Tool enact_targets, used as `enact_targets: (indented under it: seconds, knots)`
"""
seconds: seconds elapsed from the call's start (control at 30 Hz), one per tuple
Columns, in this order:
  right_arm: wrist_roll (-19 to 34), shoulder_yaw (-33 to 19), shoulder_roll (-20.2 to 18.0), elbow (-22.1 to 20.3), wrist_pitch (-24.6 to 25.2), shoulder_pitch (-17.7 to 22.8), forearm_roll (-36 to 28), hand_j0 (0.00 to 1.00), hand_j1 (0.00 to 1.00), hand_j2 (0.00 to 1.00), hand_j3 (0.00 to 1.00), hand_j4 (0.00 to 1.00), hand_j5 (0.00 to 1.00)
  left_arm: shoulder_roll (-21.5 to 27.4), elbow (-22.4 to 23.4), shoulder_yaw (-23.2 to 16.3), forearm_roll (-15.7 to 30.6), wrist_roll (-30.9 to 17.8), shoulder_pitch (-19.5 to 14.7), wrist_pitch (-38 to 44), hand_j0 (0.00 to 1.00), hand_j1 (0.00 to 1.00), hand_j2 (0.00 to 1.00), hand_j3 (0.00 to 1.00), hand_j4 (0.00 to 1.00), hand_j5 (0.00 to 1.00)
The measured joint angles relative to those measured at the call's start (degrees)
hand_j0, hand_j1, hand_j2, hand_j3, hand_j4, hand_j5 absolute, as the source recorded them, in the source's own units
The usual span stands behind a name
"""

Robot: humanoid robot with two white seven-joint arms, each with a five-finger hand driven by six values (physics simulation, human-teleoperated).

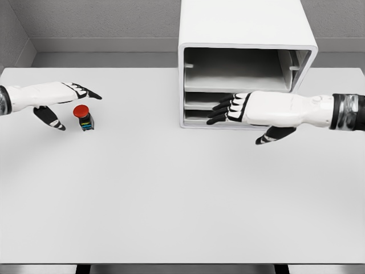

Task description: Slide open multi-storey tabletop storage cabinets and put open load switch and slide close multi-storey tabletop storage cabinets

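A white multi-storey cabinet [245, 34] stands at the back of the table, right of centre. Its front shows a tall open top bay and two narrow slots below. My right hand [225, 109] reaches in from the right, fingers stretched out in front of the lower slots, holding nothing. On the left stands the load switch [84, 117], a small dark block with a red round cap. My left hand [71, 103] hovers just left of and above it, fingers spread, thumb low, not gripping it.
The light grey table [182, 200] spreads wide toward me, with its front edge near the bottom of the picture. A grey wall runs behind the cabinet.
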Motion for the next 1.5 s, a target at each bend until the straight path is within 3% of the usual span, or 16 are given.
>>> enact_targets:
  seconds: [0.3, 0.63, 0.73, 0.8, 1.27, 1.5]
  knots:
    - [0.56, 1.19, 3.48, 7.98, 0.01, -2.64, -4.22, 1.00, 1.00, 1.00, 1.00, 1.00, 1.00, -1.93, 1.39, -0.02, -0.76, 0.00, 0.17, 0.00, 1.00, 1.00, 1.00, 1.00, 1.00, 1.00]
    - [0.67, 1.59, 8.68, 16.61, 0.00, -2.46, -4.84, 1.00, 1.00, 1.00, 1.00, 1.00, 1.00, -3.11, 1.57, -0.74, -1.05, -0.05, 0.44, 0.00, 1.00, 1.00, 1.00, 1.00, 1.00, 1.00]
    - [0.77, 1.51, 10.12, 19.11, 0.00, -2.46, -4.85, 1.00, 1.00, 1.00, 1.00, 1.00, 1.00, -3.02, 1.58, -0.85, -1.06, -0.06, 0.44, 0.01, 0.88, 0.88, 0.88, 0.88, 0.88, 0.88]
    - [0.82, 1.47, 10.77, 20.52, 0.00, -2.37, -4.85, 1.00, 1.00, 1.00, 1.00, 1.00, 1.00, -2.99, 1.58, -0.88, -1.09, -0.07, 0.44, 0.00, 0.87, 0.87, 0.87, 0.87, 0.87, 0.87]
    - [2.27, 1.06, 13.91, 27.58, 0.04, -2.11, -5.36, 1.00, 1.00, 1.00, 1.00, 1.00, 1.00, -2.66, 1.83, -0.79, -1.17, -0.03, 0.53, 0.01, 0.87, 0.87, 0.87, 0.87, 0.87, 0.87]
    - [2.27, -0.17, 15.33, 29.36, 0.92, -0.88, -10.12, 1.00, 1.00, 1.00, 1.00, 1.00, 1.00, -2.80, 2.81, -0.69, -1.19, -0.01, 0.44, 0.01, 0.81, 0.81, 0.81, 0.81, 0.81, 0.81]
